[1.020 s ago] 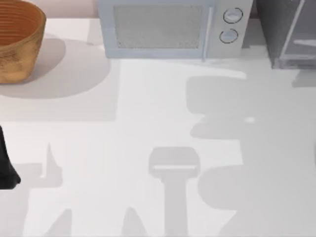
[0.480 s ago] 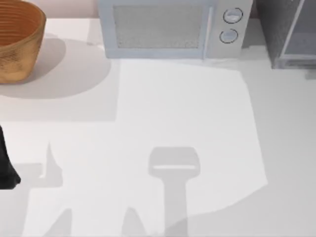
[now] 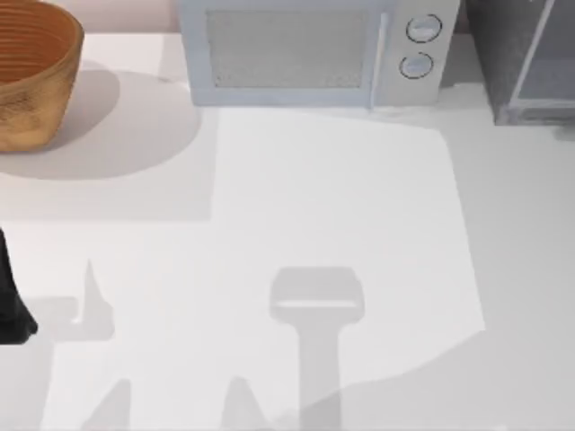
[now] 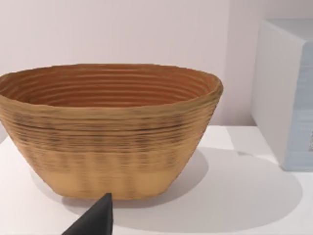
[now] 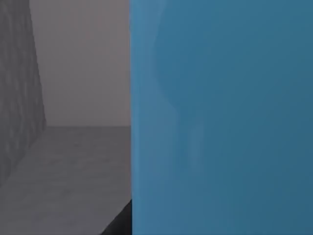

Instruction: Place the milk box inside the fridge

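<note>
The milk box (image 5: 220,117) stands inside the fridge (image 5: 19,83), close before the right wrist camera. The left arm (image 3: 11,296) idles well in front of the wicker basket (image 3: 31,72). Neither gripper's finger state can be told.

A dark part of the left arm (image 3: 11,301) is seen at the table's left edge, toward the near corner, where it is parked. In the left wrist view, one black fingertip (image 4: 95,219) of the left gripper is seen pointing upward just above the tabletop. In the right wrist view, a dark sliver of the right gripper's finger (image 5: 120,223) is seen low down, pressed against a blue surface.
</note>
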`<state>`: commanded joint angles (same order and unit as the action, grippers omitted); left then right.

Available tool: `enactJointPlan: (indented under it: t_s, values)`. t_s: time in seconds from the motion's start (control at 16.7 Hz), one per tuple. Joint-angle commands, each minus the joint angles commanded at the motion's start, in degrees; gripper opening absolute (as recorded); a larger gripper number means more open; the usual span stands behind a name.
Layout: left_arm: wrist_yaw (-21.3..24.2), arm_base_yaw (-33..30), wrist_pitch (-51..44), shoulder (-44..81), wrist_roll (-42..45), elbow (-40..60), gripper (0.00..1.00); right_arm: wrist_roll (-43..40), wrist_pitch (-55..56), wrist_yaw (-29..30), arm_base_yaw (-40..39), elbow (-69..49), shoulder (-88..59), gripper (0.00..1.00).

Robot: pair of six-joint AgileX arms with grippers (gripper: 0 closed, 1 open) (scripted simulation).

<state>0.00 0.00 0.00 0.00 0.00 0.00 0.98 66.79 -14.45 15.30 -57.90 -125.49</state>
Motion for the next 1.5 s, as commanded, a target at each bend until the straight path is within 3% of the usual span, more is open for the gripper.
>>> enactJointPlan:
  t_s: [0.66, 1.02, 1.5]
  values:
    - [0.0, 0.0, 0.0, 0.0, 0.0, 0.0, 1.00, -0.2, -17.0, 2.7, -2.5, -31.9, -12.2, 0.00]
    - [0.0, 0.0, 0.0, 0.0, 0.0, 0.0, 1.00, -0.2, -19.4, 3.1, -2.9, -34.5, -13.8, 0.00]
    - [0.0, 0.0, 0.0, 0.0, 0.0, 0.0, 1.00, -0.2, -19.4, 3.1, -2.9, -34.5, -13.8, 0.60]
